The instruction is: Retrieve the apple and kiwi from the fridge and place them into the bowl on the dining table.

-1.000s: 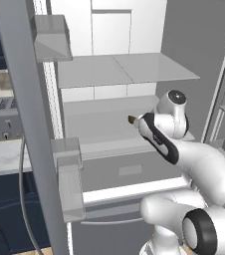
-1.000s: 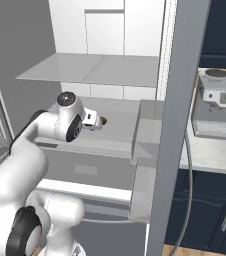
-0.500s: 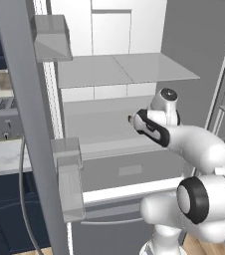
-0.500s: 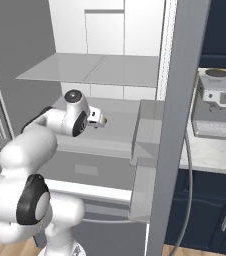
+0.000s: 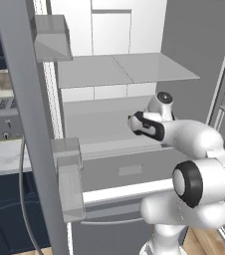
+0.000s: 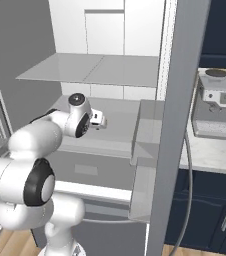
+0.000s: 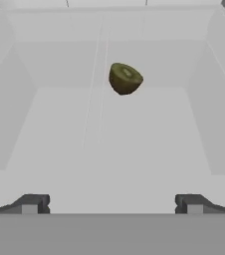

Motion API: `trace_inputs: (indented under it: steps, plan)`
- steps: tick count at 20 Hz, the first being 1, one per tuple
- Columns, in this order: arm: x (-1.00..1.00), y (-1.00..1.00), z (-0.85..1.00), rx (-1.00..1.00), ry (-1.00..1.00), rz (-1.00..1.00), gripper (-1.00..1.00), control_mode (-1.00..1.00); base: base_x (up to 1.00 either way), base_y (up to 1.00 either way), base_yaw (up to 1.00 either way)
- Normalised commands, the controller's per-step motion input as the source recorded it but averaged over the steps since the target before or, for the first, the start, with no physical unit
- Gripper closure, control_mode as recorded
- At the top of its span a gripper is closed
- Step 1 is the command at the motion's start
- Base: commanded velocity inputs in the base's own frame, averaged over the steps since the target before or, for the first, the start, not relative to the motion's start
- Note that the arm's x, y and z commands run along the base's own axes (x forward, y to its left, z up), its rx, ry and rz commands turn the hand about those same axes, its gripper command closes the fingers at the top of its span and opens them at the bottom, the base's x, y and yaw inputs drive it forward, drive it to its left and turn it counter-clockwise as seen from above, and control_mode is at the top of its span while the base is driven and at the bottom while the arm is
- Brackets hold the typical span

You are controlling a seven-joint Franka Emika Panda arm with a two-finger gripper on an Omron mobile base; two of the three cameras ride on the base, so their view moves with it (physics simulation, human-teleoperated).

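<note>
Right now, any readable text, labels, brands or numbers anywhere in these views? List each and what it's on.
None readable.
Tall grey French-door fridge: white interior and grey shelves bear no lettering.
Small brown oval kiwi: no sticker or mark.
Silver coffee machine on the pale counter: its front panel could hold a display, too blurred to read.
Grey appliance with knobs: no markings can be made out.

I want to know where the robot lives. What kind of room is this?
It looks like a kitchen. There is an open fridge with a kiwi inside, a coffee machine on a counter, and dark blue cabinets.
</note>
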Motion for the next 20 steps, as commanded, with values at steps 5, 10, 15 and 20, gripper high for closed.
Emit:
trace_inputs:
  steps: [5, 10, 15, 20]
  plan:
    - [0.3, 0.0, 0.0, 0.0, 0.0, 0.0, -1.0, -1.0, 0.0, 0.0, 0.0]
    - [0.31, 0.0, 0.0, 0.0, 0.0, 0.0, -1.0, -1.0, 0.0, 0.0, 0.0]
    - [0.11, 0.0, 0.01, 0.0, 0.0, -0.03, -1.0, -1.0, 0.0, 0.0, 0.0]
    - [0.16, 0.0, 0.0, 0.0, 0.0, -0.03, -1.0, -1.0, 0.0, 0.0, 0.0]
